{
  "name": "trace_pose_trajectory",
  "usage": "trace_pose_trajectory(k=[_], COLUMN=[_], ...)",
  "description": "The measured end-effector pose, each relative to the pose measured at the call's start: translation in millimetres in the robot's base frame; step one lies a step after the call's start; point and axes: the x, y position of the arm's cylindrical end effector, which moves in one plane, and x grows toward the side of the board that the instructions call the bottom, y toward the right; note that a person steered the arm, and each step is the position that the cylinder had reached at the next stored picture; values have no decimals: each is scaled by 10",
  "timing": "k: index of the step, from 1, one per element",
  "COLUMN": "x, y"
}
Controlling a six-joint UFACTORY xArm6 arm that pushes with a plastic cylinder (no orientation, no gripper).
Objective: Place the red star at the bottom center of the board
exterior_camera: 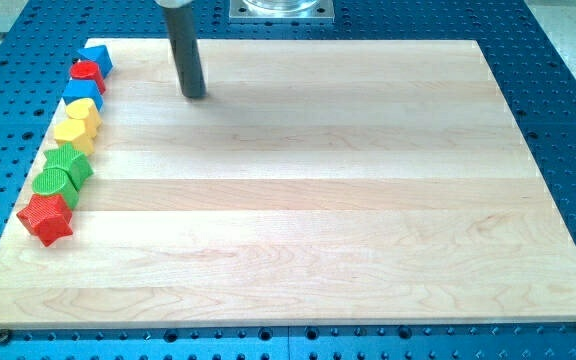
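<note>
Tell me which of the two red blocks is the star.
The red star is the lowest block in the column along the board's left edge, below the green blocks. The other red block is rounded and sits near the top, closer to my tip.

Blocks point(68, 145) lined along board point(318, 220) left edge; my tip point(195, 94) right of line, near top

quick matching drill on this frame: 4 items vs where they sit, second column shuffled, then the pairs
Items:
1. red star-shaped block
2. dark rod's tip
3. yellow heart-shaped block
4. blue block

Places:
A. top end of the row along the board's left edge
B. bottom end of that row
C. mid-row, between a blue block and a yellow one
D. on bare wood, right of the row, near the view's top

Pairs: 1-B, 2-D, 3-C, 4-A
</note>
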Motion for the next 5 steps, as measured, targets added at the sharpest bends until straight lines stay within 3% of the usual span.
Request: trace_pose_trajectory(k=[1, 2, 3, 4, 5], x=[640, 1617, 2472, 2994, 2966], y=[322, 380, 102, -401, -1846])
